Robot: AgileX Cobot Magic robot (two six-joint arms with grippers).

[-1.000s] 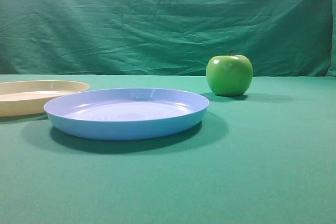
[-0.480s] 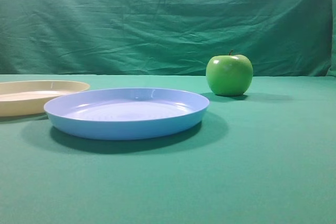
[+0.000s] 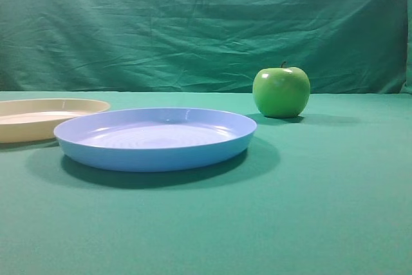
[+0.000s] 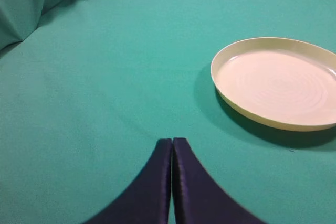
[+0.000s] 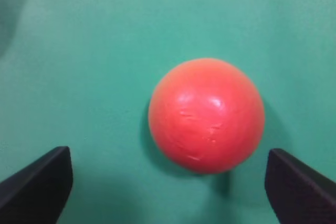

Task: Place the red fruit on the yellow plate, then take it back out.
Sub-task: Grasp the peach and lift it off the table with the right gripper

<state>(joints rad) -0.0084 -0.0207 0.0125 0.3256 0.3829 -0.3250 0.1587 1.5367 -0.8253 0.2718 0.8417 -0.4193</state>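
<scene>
From my right wrist camera I have the red fruit (image 5: 206,115) sitting on the green tabletop (image 5: 105,35), directly ahead of the right gripper (image 5: 168,182). Its fingers (image 5: 37,182) stand spread wide, one at each lower corner of the view, both clear of the fruit and holding nothing. I read that as a straddle: the opening is wider than the fruit, so it can drop around it without nudging it.

The left gripper (image 4: 172,182) shows its fingers pressed together with nothing between them, parked low over bare cloth. I take it as idle, kept out of the way.

The yellow plate (image 4: 220,85) lies flat just ahead and to the right of that left gripper, with nothing in it. In the exterior view it sits at the far left edge, partly behind the blue plate (image 3: 154,156), with the green apple (image 3: 280,92) well apart on the right. I cannot place the red fruit in that view; it appears to lie outside the frame.
</scene>
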